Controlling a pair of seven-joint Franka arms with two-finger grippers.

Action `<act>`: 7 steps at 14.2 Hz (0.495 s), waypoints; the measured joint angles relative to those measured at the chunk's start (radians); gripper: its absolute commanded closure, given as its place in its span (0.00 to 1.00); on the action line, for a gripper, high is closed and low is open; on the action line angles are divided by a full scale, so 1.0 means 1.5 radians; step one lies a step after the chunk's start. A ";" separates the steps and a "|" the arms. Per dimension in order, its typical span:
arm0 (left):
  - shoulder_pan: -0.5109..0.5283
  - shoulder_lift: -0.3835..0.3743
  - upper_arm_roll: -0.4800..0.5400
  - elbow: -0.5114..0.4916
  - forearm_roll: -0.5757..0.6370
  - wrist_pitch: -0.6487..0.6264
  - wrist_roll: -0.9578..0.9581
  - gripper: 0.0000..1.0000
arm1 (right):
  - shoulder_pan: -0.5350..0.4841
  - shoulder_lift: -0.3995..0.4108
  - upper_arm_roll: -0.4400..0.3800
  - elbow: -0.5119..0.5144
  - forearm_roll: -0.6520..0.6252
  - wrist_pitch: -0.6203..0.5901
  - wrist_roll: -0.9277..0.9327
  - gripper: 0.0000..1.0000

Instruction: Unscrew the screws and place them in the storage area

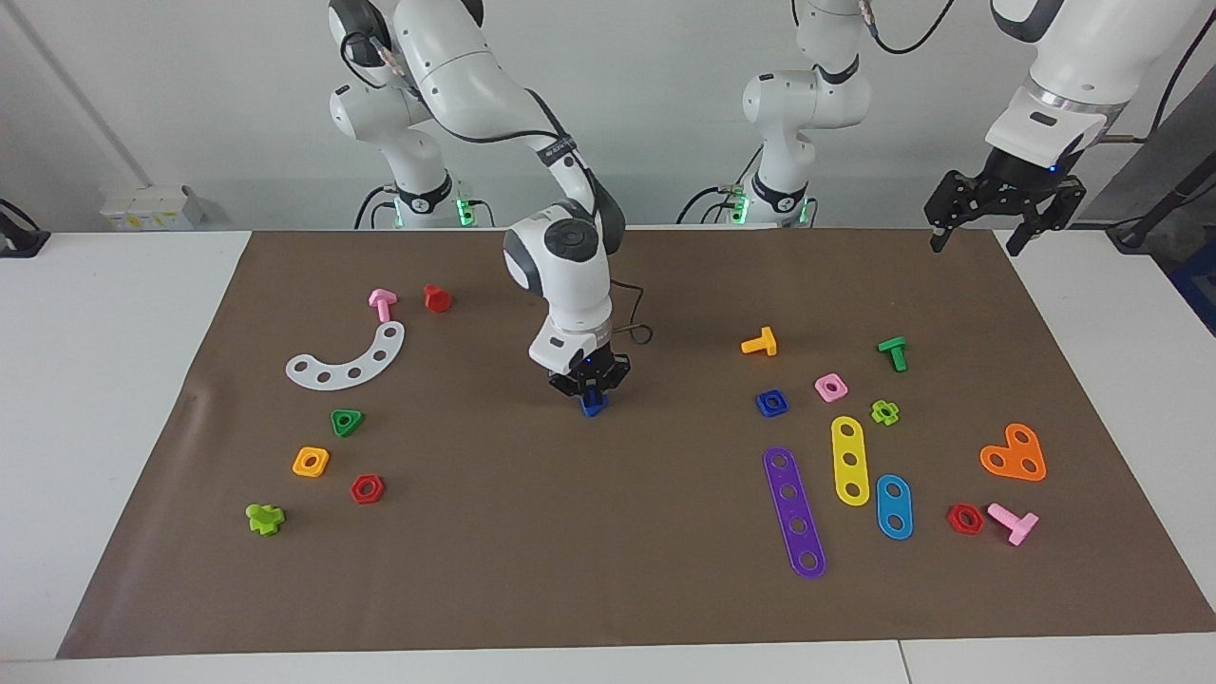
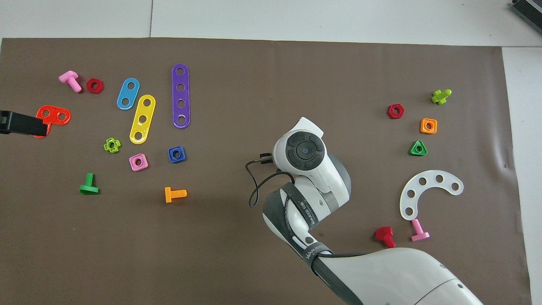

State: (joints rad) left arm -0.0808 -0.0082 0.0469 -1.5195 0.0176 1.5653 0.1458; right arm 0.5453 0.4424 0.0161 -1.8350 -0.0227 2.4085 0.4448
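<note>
My right gripper [image 1: 591, 391] points straight down over the middle of the brown mat [image 1: 608, 532] and is shut on the small blue bolt [image 1: 594, 405], which sits at or just above the mat. In the overhead view the right arm's wrist [image 2: 305, 152] hides both the bolt and the fingers. My left gripper [image 1: 977, 242] hangs open and empty in the air over the mat's edge at the left arm's end, about midway along it; only its dark tip [image 2: 21, 123] shows in the overhead view. The left arm waits.
Toward the left arm's end lie the blue square nut [image 1: 771, 403], pink nut [image 1: 831, 387], orange bolt [image 1: 760, 343], green bolt [image 1: 893, 352] and purple [image 1: 794, 511], yellow and blue strips. Toward the right arm's end lie a white curved plate [image 1: 347, 361], red bolt [image 1: 436, 298], pink bolt and several nuts.
</note>
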 measured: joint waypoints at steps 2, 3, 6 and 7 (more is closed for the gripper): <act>0.000 0.000 0.000 -0.006 0.000 -0.005 0.000 0.00 | -0.004 -0.003 -0.003 0.004 0.000 -0.011 0.000 1.00; 0.000 0.000 0.000 -0.007 0.000 -0.007 0.000 0.00 | -0.012 -0.011 -0.006 0.010 0.000 -0.025 -0.001 1.00; 0.000 0.000 0.001 -0.011 0.000 -0.008 0.000 0.00 | -0.082 -0.070 -0.011 0.022 -0.001 -0.084 -0.060 1.00; 0.000 0.000 0.001 -0.011 0.000 -0.008 0.000 0.00 | -0.120 -0.093 -0.012 0.021 -0.001 -0.103 -0.100 1.00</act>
State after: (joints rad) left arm -0.0808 -0.0086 0.0478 -1.5365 0.0176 1.5527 0.1454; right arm 0.3650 0.3031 -0.0012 -1.8029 -0.0238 2.2535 0.2951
